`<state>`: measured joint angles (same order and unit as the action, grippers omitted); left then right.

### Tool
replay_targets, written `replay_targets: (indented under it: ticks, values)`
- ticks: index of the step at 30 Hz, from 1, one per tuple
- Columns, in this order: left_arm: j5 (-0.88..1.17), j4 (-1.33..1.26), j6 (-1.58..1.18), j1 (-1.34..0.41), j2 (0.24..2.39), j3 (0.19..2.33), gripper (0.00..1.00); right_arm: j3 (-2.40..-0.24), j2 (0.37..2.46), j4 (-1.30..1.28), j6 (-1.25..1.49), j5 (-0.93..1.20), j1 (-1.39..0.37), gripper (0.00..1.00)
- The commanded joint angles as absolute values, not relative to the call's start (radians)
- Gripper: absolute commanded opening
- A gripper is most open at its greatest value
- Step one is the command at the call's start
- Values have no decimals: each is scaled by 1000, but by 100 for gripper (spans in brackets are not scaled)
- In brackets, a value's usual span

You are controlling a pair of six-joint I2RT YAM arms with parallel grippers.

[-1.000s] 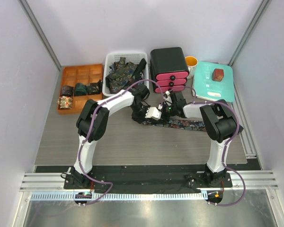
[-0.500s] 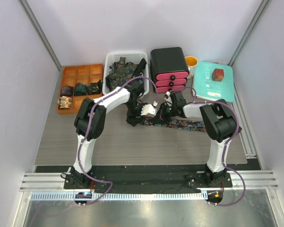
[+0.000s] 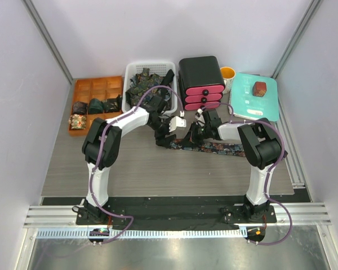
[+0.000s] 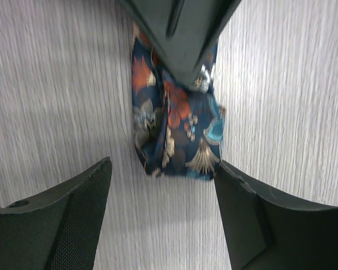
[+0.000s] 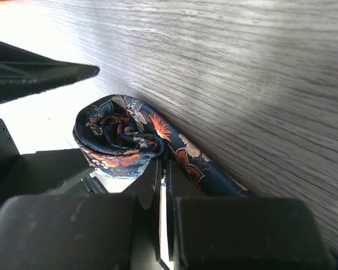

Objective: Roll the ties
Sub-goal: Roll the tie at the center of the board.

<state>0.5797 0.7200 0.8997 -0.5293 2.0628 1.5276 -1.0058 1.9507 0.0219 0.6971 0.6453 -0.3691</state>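
A dark blue tie [image 3: 219, 148] with orange and teal floral print lies across the middle of the table, its left end wound into a small roll [image 3: 178, 142]. In the right wrist view the roll [image 5: 121, 132] sits just beyond my right gripper [image 5: 164, 163], which is shut on the tie next to the roll. In the top view that gripper [image 3: 192, 136] is low over the tie. My left gripper [image 4: 162, 166] is open, and its fingers stand on either side of the roll's end [image 4: 177, 135] without touching it. It sits left of the roll in the top view [image 3: 168, 138].
An orange divided tray [image 3: 101, 87] at the far left holds several rolled ties. A white basket [image 3: 130, 70] holds loose ties. A black and pink drawer unit [image 3: 201, 81], a yellow cup [image 3: 228, 73] and a teal board [image 3: 250, 104] with a red-brown box [image 3: 260, 88] stand behind.
My left arm has swung left and its gripper has drawn back a little from the roll toward the far side. The right gripper and the tie have stayed put.
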Motion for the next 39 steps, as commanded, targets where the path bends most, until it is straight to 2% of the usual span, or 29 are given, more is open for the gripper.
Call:
replay_targets:
  ticks: [1, 3, 4, 7, 19, 25, 30, 35, 39]
  values:
    - [660, 664, 902, -537, 2025, 1528, 66, -994, 1983, -8, 653, 552, -365, 1]
    - [661, 669, 905, -541, 2023, 1537, 57, -993, 1988, -5, 660, 557, -367, 1]
    - [679, 690, 907, -545, 2022, 1545, 47, -992, 1990, -5, 661, 557, -368, 1]
    - [696, 699, 907, -557, 2013, 1565, 38, -996, 1996, -5, 672, 563, -371, 1]
    - [695, 661, 845, -644, 2075, 1614, 40, -997, 2005, 54, 710, 589, -374, 1]
    - [583, 702, 848, -699, 2149, 1638, 41, -992, 1997, 90, 733, 620, -373, 1]
    - [497, 758, 836, -710, 2186, 1646, 35, -985, 1959, 98, 745, 660, -367, 2]
    - [445, 830, 847, -712, 2223, 1663, 32, -994, 1913, 60, 742, 710, -357, 8]
    - [419, 867, 859, -713, 2243, 1663, 31, -1008, 1872, 14, 735, 738, -356, 18]
